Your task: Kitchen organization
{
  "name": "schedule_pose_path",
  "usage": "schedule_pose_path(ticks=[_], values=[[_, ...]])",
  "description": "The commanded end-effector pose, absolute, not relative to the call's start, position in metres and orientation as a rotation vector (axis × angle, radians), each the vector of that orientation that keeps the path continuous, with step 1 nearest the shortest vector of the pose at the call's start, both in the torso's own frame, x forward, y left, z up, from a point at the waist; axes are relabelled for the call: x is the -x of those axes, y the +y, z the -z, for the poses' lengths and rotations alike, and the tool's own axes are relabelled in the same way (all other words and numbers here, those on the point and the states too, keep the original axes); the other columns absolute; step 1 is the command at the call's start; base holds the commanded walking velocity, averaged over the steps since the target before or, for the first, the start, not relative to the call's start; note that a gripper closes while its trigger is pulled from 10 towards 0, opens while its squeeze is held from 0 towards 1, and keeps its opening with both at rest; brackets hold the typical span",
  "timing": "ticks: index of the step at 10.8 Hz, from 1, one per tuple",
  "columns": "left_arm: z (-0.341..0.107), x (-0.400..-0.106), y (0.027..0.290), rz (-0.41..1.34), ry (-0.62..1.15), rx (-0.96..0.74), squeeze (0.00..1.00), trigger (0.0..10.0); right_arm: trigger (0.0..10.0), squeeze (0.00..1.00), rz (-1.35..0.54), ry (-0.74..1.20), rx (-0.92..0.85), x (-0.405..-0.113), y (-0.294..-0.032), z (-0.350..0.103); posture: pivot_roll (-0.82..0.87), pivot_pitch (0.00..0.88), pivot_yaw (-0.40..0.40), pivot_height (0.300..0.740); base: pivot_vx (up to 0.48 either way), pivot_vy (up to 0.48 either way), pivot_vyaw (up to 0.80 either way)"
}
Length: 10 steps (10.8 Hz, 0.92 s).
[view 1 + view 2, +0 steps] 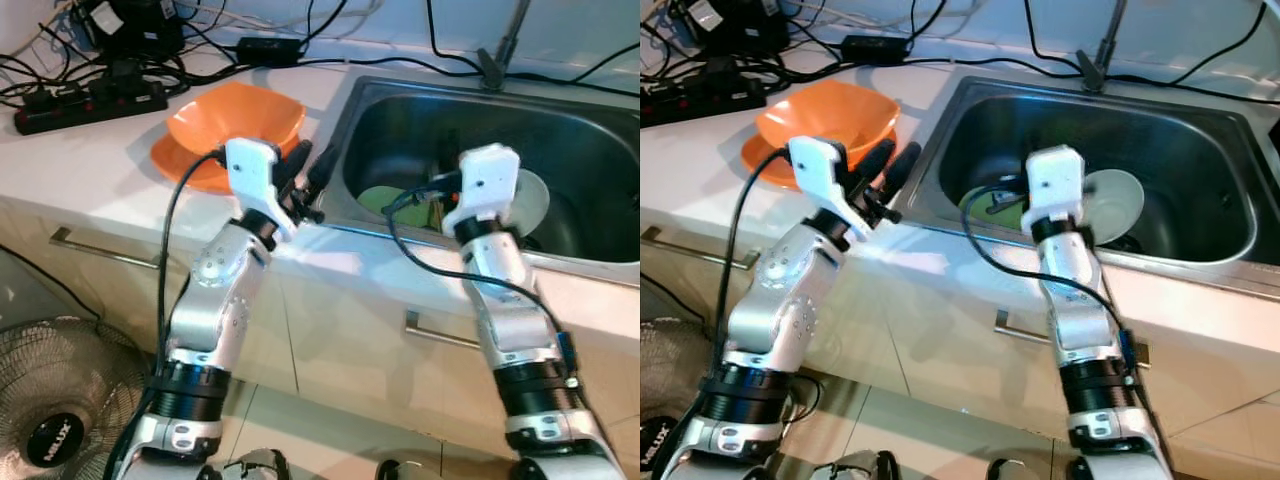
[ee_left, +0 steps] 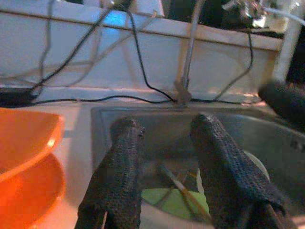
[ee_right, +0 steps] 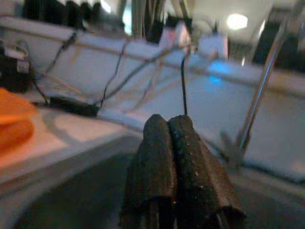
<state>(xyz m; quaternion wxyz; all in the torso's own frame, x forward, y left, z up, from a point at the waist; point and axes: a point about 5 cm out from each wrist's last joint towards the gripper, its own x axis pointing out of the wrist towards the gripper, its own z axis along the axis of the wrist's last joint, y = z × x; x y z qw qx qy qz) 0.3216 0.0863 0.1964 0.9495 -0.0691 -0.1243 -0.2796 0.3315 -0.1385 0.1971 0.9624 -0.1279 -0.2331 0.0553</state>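
An orange bowl sits on an orange plate on the white counter, left of the steel sink. In the sink lie a green plate, a pale plate leaning toward the right, and chopsticks across the green plate. My left gripper is open and holds nothing; it hovers over the sink's left rim, just right of the orange bowl. The right gripper is shut with its fingers pressed together and nothing between them. Its wrist hangs over the sink's front edge, in front of the pale plate.
A black power strip and tangled cables cover the counter's back left. The faucet rises behind the sink. Cabinet handles run below the counter, and a floor fan stands at the lower left.
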Motion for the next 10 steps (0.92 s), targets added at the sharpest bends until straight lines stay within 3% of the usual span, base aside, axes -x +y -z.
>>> schedule_pose_path(ticks=[1,10], values=[[-0.1919,-0.32,0.0823,0.575,-0.243,0.117,0.0,10.0,10.0,0.0,-0.113,-0.5,0.275,-0.3297,-0.1349,-0.2009,0.04,0.074,0.029,0.74,0.0,0.0,0.0],[-0.1854,-0.3181,0.0734,0.597,-0.25,0.0,0.0,10.0,10.0,0.0,-0.083,-0.663,0.562,-0.3207,-0.1288,-0.2091,0.04,0.087,0.027,0.74,0.0,0.0,0.0]])
